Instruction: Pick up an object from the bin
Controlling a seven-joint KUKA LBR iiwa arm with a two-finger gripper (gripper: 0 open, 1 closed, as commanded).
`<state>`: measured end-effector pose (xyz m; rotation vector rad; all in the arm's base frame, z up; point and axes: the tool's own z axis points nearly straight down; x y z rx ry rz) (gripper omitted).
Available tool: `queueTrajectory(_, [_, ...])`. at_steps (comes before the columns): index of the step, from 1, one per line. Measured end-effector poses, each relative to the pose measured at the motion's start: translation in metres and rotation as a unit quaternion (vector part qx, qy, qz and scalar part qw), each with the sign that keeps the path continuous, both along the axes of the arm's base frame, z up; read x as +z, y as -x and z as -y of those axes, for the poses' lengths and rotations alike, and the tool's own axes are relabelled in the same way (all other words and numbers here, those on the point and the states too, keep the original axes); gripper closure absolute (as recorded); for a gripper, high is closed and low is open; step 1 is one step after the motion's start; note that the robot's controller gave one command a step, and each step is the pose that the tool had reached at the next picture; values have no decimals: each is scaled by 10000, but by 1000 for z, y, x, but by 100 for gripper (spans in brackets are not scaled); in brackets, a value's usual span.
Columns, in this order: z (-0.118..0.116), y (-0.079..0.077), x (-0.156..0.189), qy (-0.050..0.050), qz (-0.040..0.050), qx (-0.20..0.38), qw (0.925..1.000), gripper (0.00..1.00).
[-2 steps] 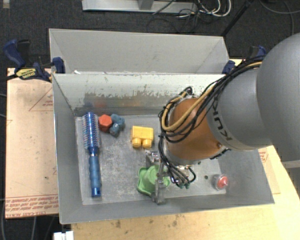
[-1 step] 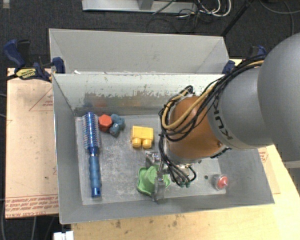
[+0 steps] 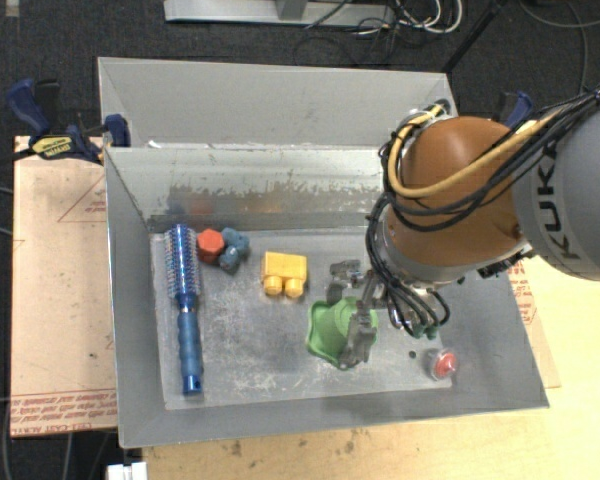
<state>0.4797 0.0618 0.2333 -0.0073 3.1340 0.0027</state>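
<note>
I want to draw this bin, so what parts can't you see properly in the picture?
Camera view:
Green plastic thing near the middle: its right side is hidden by the end effector, so its shape is unclear.
Small red-and-white round thing at the right: too small to name.
Grey metal bin, floor at right: covered by the arm's orange cover.

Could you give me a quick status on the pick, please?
Gripper down at green plastic piece, right of middle in the bin. Grip unconfirmed. Yellow block and small red thing nearby, both apart from it.
</note>
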Motion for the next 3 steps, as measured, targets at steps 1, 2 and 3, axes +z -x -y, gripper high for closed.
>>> queueTrajectory(1, [11, -5, -35, 11, -44, 1717, 9851, 100])
queueTrajectory(2, [-21, -7, 87, 25, 5, 4216, 9068, 100])
queueTrajectory(3, [-65, -21, 51, 11, -27, 4663, 8846, 100])
